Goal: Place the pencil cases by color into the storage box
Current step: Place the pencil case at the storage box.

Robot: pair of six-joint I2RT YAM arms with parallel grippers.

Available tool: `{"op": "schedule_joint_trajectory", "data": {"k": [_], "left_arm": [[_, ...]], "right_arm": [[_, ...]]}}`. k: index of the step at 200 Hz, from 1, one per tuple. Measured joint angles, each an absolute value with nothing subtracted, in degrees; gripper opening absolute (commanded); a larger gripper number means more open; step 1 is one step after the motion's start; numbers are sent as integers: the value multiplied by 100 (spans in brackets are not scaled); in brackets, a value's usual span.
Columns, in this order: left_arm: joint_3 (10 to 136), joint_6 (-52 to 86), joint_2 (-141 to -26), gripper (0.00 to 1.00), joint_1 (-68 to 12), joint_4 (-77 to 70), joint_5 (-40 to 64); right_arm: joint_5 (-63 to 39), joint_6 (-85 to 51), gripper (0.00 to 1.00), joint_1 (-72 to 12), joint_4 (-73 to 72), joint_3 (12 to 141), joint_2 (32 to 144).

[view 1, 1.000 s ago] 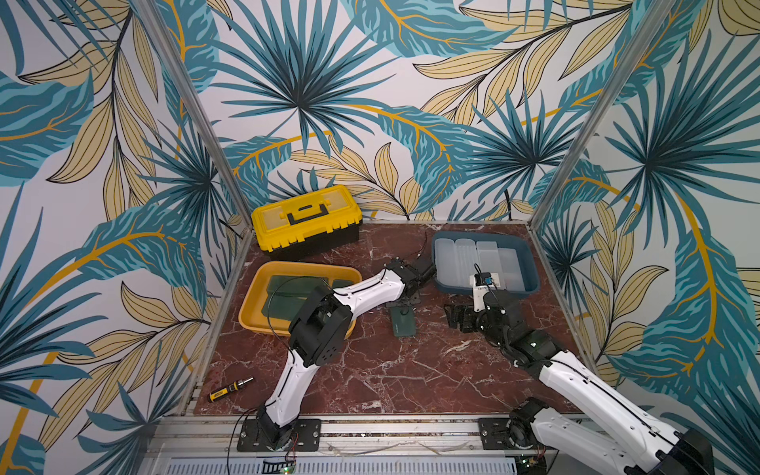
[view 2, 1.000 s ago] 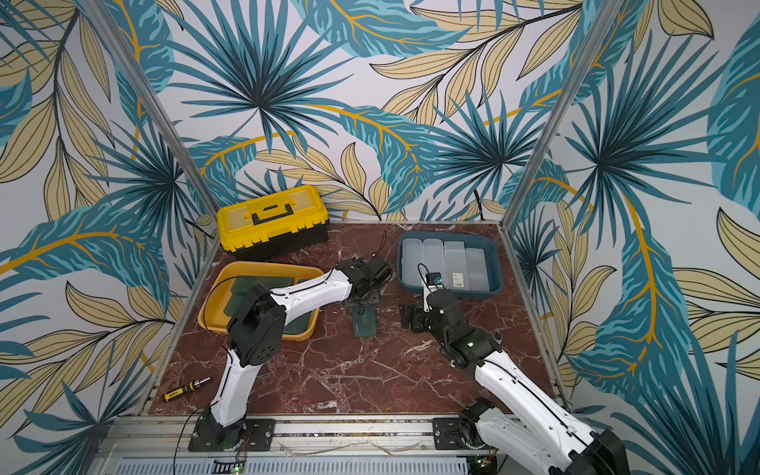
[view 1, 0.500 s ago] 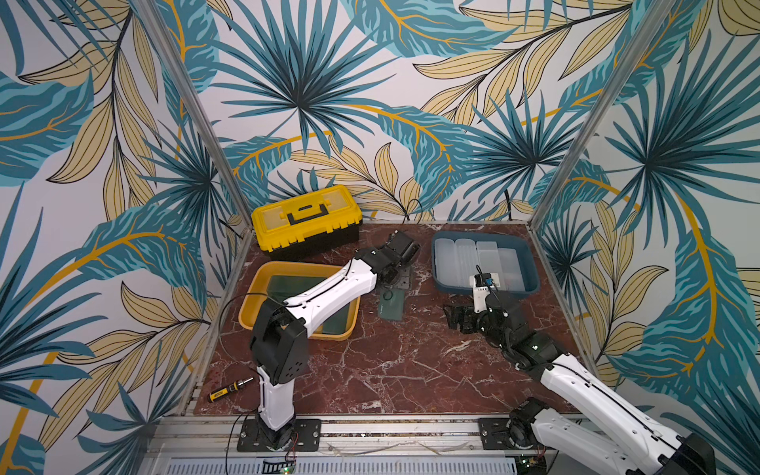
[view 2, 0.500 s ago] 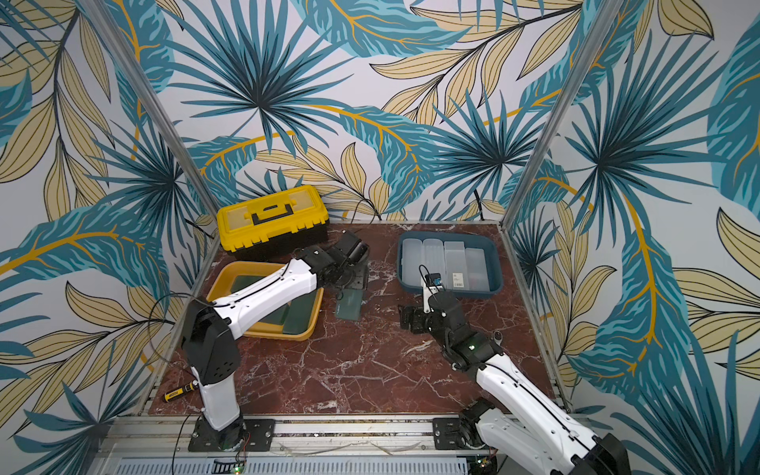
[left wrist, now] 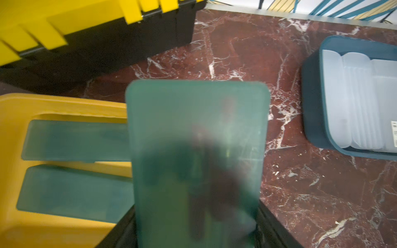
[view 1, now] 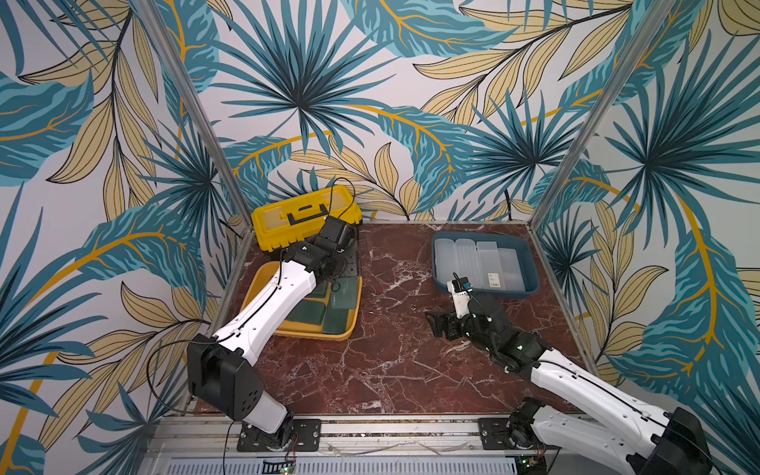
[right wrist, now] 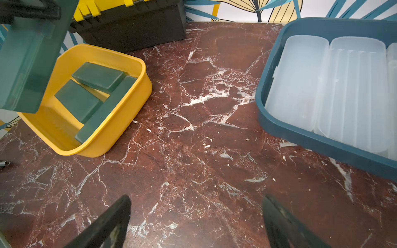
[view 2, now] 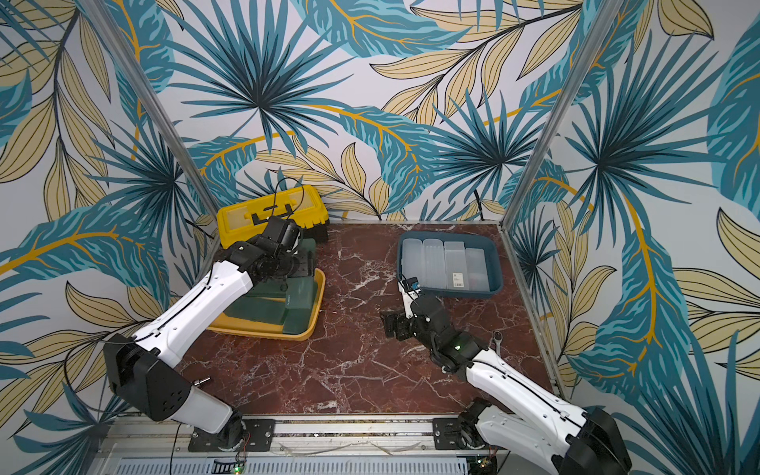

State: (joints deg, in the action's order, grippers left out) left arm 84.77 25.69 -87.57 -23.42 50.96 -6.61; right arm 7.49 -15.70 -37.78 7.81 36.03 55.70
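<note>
Toolbox: the yellow-and-black toolbox point(view 1: 306, 214) sits closed against the back wall, out of play.
Yellow bin: the yellow bin point(right wrist: 120, 137) holds three dark green cases point(right wrist: 98, 77), two flat and one propped on edge along a wall. There's bare floor beside them.
Left claw: the left claw point(view 1: 347, 265) is clamped tight on one end of the carried green case point(left wrist: 197, 120). It hangs in the air over the bin's corner nearest the toolbox, with part of it out past the rim above the desk point(view 1: 390, 370).
Step in hand: looks like dropping this green one in with its mates. Bring it fully inside the rim first and level it over the bare patch. Go low before letting go, because a drop from here could catch the rim or knock over the propped case.
Right claw: the right claw point(right wrist: 196, 199) is spread wide and empty, hovering over bare desk between the two bins.
Blue bin: the blue bin point(view 1: 530, 263) has frosted white cases point(view 1: 477, 263) packed side by side, well apart from the green lot.
</note>
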Motion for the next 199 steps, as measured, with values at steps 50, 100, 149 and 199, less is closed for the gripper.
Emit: {"op": "schedule_joint_trajectory", "data": {"k": [50, 100, 149, 199], "left_arm": [[8018, 2259, -8663, 60, -1887, 5137, -445], [7776, 2047, -8748, 60, -1533, 5159, -106], [7734, 1887, -9078, 60, -1476, 5011, 121], [7636, 1865, -9262, 60, -1474, 4775, 287]], "right_arm": [[768, -1557, 95, -3815, 714, 3603, 5524], [770, -1518, 95, -3881, 709, 3603, 5347], [794, -1507, 95, -3907, 714, 3603, 5245], [845, -1492, 95, -3911, 718, 3603, 5074]]}}
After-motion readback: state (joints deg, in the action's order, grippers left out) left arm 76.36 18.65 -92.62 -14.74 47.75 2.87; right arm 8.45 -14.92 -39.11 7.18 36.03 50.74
